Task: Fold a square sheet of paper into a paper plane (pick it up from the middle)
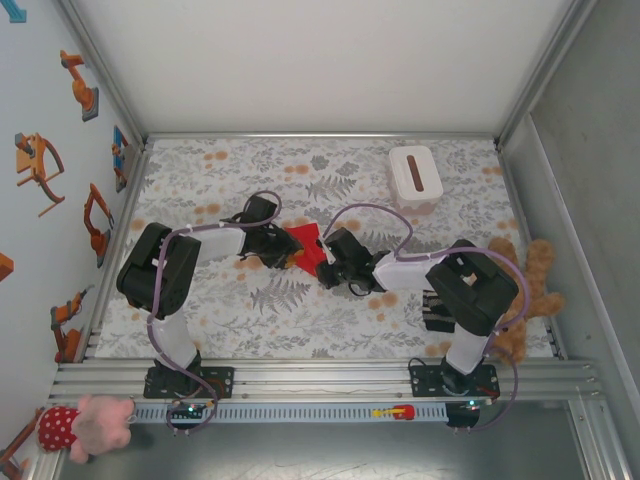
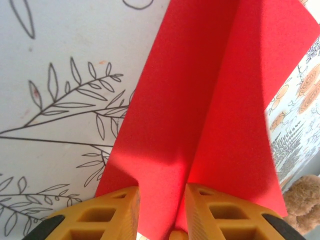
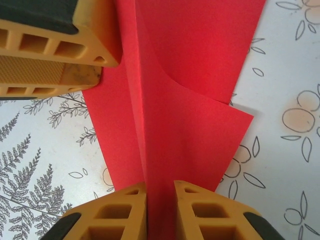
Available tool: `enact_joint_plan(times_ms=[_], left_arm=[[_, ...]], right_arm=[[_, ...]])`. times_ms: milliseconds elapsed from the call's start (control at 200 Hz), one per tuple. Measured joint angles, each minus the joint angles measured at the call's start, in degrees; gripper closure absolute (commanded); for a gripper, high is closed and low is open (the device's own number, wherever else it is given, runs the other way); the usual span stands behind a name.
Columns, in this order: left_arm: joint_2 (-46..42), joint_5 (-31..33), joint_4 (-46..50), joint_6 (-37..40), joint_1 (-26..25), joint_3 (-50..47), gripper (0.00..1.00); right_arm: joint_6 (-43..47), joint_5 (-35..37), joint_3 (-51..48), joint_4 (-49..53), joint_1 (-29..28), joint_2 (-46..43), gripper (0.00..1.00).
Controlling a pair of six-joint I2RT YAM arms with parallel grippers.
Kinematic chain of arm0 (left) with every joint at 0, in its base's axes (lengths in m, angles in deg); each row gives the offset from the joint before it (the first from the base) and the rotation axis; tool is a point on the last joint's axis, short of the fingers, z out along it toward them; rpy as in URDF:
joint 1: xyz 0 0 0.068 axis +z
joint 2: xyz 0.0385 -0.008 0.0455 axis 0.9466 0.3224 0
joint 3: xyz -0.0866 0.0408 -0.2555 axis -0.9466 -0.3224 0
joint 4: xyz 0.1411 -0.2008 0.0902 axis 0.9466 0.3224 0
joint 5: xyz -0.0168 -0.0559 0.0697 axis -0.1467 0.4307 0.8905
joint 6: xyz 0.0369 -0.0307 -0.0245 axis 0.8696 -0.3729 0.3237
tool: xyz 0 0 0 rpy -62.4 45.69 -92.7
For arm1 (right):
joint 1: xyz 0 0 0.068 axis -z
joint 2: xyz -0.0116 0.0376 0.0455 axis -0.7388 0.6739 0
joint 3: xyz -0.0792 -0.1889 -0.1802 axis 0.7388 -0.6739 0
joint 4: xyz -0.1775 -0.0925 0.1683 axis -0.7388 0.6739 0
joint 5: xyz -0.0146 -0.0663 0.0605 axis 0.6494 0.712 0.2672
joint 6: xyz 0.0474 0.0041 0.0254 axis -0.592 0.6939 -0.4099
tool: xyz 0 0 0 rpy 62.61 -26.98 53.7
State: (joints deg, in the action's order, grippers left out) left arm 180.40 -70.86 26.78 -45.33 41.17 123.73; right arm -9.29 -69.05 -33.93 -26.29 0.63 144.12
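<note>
The square sheet of paper (image 1: 306,246), bright red and already creased into a narrow folded shape, lies at the middle of the table (image 1: 300,320) on its leaf-patterned cover, with a raised centre crease running along its length and one folded flap lying over another (image 3: 200,115). The left gripper (image 1: 283,247) meets it from the left; in its wrist view the yellow fingers (image 2: 115,212) stand somewhat apart, astride the crease, with a clear strip of red paper (image 2: 210,100) in the gap. The right gripper (image 1: 326,263) comes in from the right and slightly nearer; its jaws are drawn in narrowly and stand around the raised crease, not yet pinching it, and one finger of the left gripper (image 3: 55,45) rests at the sheet's other end. A white box (image 1: 414,177) with a dark slot sits well apart, far and to the right. A brown teddy bear (image 1: 525,290) lies at the table's right edge, and a pink plush toy (image 1: 95,420) sits at the near left.
</note>
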Motion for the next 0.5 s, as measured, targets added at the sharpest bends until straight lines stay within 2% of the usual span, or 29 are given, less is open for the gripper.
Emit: enact_joint_plan(times_ms=[496], left_arm=[[-0.9,1.3,0.5,0.0,-0.4,-0.4,0.74]], right_arm=[[-1.1,-2.0,-2.3,-5.0,0.3,-0.1,0.97]])
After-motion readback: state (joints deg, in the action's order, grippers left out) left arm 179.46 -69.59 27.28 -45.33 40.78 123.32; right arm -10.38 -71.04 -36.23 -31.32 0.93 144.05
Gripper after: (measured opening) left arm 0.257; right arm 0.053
